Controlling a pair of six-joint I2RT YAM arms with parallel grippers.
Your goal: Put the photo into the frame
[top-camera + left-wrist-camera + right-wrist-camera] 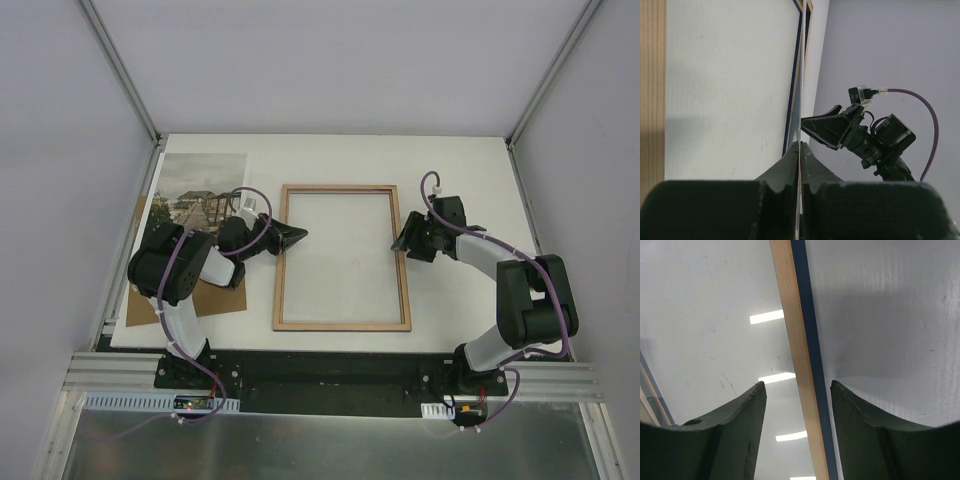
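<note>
Left pincer (298, 236) clamping thin sheet, photo (198, 182) half hidden behind arm (185, 268)

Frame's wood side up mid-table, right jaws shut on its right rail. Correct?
Not shut: the jaws of the right gripper stand open astride the rail, with gaps on both sides, as the right wrist view shows. The frame does lie wood side up mid-table.

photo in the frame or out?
Out. The photo lies at the far left of the table, apart from the frame; inside the frame only bare white table shows.
</note>
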